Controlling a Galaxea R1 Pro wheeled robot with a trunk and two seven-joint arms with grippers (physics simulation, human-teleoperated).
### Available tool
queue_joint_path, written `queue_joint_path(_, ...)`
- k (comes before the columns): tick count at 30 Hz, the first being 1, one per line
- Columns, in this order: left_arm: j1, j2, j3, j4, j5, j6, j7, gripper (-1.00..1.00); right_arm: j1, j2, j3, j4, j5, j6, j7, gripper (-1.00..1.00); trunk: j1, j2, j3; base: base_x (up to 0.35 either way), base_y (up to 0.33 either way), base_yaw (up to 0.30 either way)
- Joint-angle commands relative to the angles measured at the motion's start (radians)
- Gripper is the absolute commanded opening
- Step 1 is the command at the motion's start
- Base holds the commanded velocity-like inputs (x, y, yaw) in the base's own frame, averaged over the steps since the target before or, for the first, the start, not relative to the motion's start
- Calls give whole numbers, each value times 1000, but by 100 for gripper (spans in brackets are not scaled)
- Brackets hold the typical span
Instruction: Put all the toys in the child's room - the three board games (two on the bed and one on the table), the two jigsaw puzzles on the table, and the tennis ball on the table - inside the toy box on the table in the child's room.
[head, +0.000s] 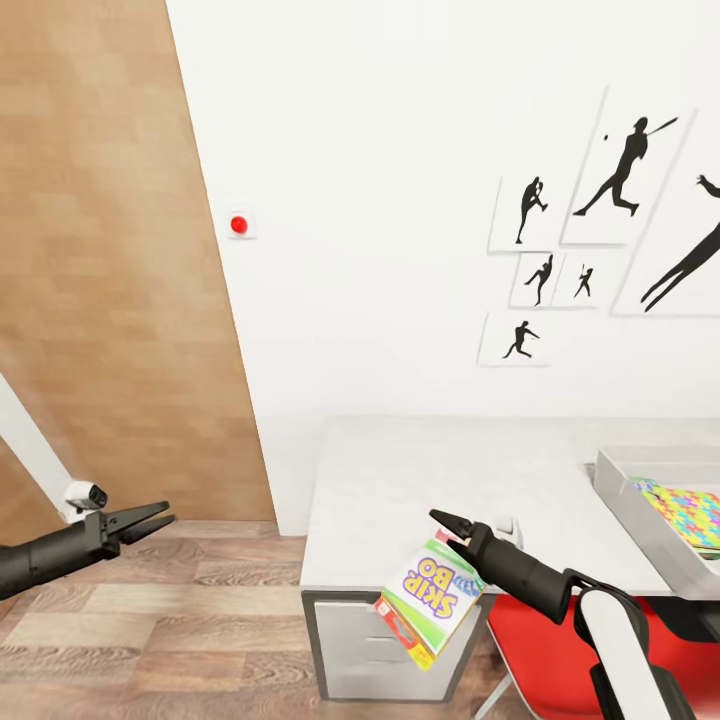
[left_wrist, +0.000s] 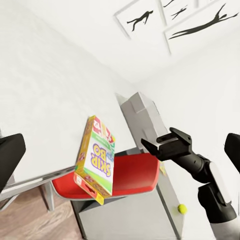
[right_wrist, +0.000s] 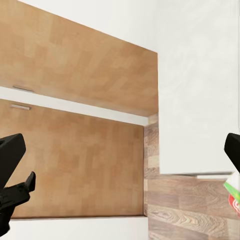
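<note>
here, the long skip-bo board game box in red, yellow and green (head: 428, 600) hangs tilted at the near edge of the pale grey table (head: 440, 480), long axis slanting down toward the wooden floor, lettering upside down. the black right gripper (head: 447, 522), arm reaching in from the right, sits just above it; whether its fingers grip the box cannot be told. a red chair seat (head: 540, 640) lies below. the black left gripper (head: 150, 520) hovers spread, empty, over the floor. farther right, the shallow light grey toy box (head: 640, 515) holds a bright jigsaw puzzle (head: 695, 515).
</note>
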Motion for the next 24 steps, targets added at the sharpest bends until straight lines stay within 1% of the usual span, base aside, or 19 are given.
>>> queue_joint_path(1, -1, 0, -13, 0, 3, 6, -1, 100, -1, 0, -2, 0, 10, 5, 10, 100, 4, -8, -4, 0, 0, 0)
queue_joint_path(3, -1, 0, -26, 0, 3, 6, -1, 100, 0, 1, -2, 1, 10, 4, 9, 100, 12, -22, -10, 0, 0, 0)
queue_joint_path(8, -1, -5, -37, 1, 3, 6, 1, 100, 0, 1, 1, 3, 10, 2, 8, 100, 31, -57, -24, 0, 0, 0)
queue_joint_path(11, -1, -16, -39, 1, 1, 6, 4, 100, 0, 0, -2, 3, 11, 3, 9, 100, 42, -78, -33, -27, 0, 0)
queue_joint_path(14, -2, -23, -40, 1, 1, 6, 6, 100, 0, 0, -5, 3, 11, 4, 10, 100, 54, -99, -42, -143, 0, 0)
queue_joint_path(18, -2, -26, -40, 2, 1, 6, 12, 100, 0, -2, -5, 3, 10, 6, 10, 100, 69, -127, -54, -150, 0, -4)
queue_joint_path(22, -2, -27, -40, 3, 2, 6, 14, 100, 0, -2, -6, 3, 10, 7, 10, 100, 85, -155, -65, -38, 0, -71)
queue_joint_path(24, -3, -27, -40, 7, 2, 6, 15, 100, 0, -3, -15, 2, 9, 9, 11, 100, 92, -169, -69, -12, 0, -140)
